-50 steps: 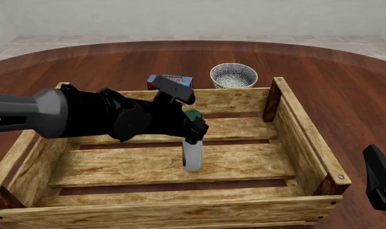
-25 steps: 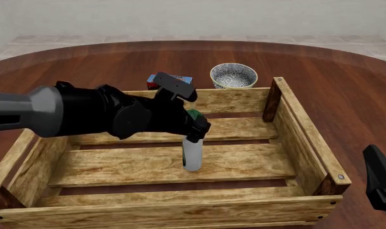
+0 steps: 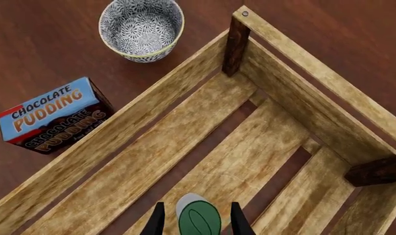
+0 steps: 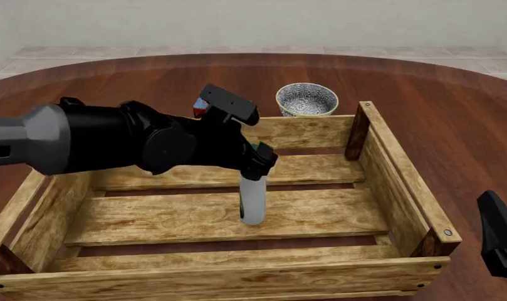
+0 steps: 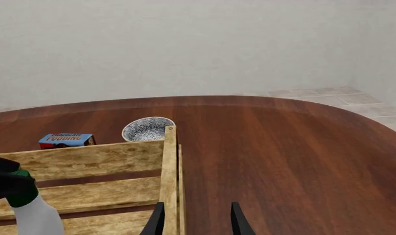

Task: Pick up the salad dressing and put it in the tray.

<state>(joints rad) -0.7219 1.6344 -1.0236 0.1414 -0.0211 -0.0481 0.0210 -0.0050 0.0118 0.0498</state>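
Two arms work at a round, dark-wood counter (image 4: 454,113). The left end effector (image 4: 257,162) reaches in from the left of the front view, over the tray (image 4: 408,188), and sits at the dark green neck of the salad dressing (image 4: 252,199). In the left wrist view its two dark fingertips (image 3: 157,223) flank the bottle's green cap, one on each side, with a narrow strip of wood showing between each tip and the cap; whether the pads press on the neck lower down cannot be told. The salad dressing stands upright inside the tray, near the middle of its slatted floor, with its whitish base on or just above a floor slat.

The right end effector (image 5: 194,220) is spread and holds nothing; its fingertips point past the tray's right-hand wall toward bare counter. In the front view only part of the right arm shows, at the lower right corner, outside the tray.

Beyond the tray's far wall a blue chocolate pudding box (image 3: 51,115) lies on the counter, and a speckled bowl (image 4: 307,99) stands to its right; both are outside the tray and apart from each other.
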